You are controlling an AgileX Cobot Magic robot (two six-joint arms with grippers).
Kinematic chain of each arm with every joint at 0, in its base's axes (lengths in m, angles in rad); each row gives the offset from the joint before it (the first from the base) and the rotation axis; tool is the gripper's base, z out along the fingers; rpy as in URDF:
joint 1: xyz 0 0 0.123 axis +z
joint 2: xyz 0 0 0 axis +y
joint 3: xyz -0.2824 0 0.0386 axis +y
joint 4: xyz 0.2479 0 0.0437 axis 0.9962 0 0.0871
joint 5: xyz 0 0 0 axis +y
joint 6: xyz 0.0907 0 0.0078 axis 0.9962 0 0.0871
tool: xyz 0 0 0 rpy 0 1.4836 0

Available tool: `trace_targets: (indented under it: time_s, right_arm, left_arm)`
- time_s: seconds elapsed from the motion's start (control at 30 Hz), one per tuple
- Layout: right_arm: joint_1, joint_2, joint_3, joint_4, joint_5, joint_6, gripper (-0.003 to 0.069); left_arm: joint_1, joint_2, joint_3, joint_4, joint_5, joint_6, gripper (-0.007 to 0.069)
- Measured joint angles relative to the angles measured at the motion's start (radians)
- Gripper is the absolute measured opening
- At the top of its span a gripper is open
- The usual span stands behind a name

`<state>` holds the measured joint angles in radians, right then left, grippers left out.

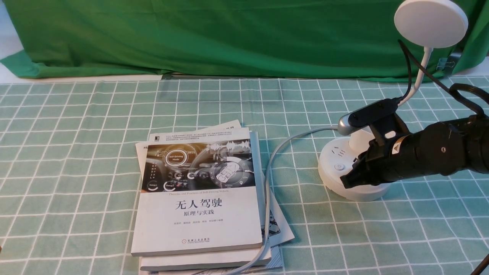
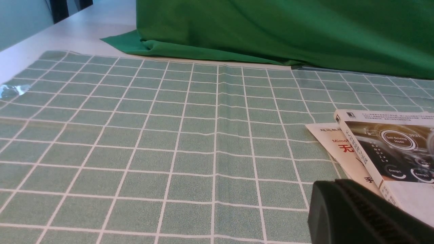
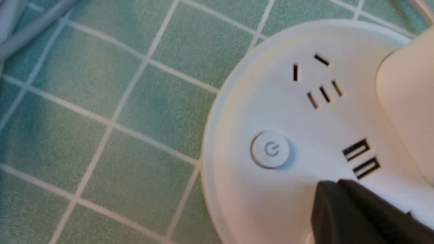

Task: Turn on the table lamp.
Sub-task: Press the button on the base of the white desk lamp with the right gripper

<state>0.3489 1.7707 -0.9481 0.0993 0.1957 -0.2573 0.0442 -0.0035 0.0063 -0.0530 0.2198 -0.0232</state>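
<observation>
The white table lamp stands at the right of the checked cloth, with its disc head [image 1: 431, 23] high on a thin neck and its round base [image 1: 332, 183] below. A round power button [image 3: 270, 149] sits on the base [image 3: 244, 203] beside socket slots. My right gripper [image 1: 345, 181] is shut with nothing in it. Its tip [image 3: 334, 186] hovers low over the base's front part, just beside the power button and not on it. In the left wrist view my left gripper [image 2: 334, 186] is shut and empty, well above the cloth to the left of the books.
Two stacked books [image 1: 198, 198] lie mid-table on loose papers. The lamp's grey cord [image 1: 269, 179] runs from the base along the books' right edge to the front. Green cloth [image 1: 229, 34] hangs at the back. The books [image 2: 390, 149] lie well to the right of the left gripper.
</observation>
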Motion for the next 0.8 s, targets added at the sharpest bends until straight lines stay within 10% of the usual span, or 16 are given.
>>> trace_targets:
  time_s: [0.8]
  right_arm:
    - [-0.001,-0.032,-0.008,0.0,0.108,0.003,0.0034]
  left_arm:
    - [0.0,0.0,0.0,0.0,0.0,0.0,0.0021]
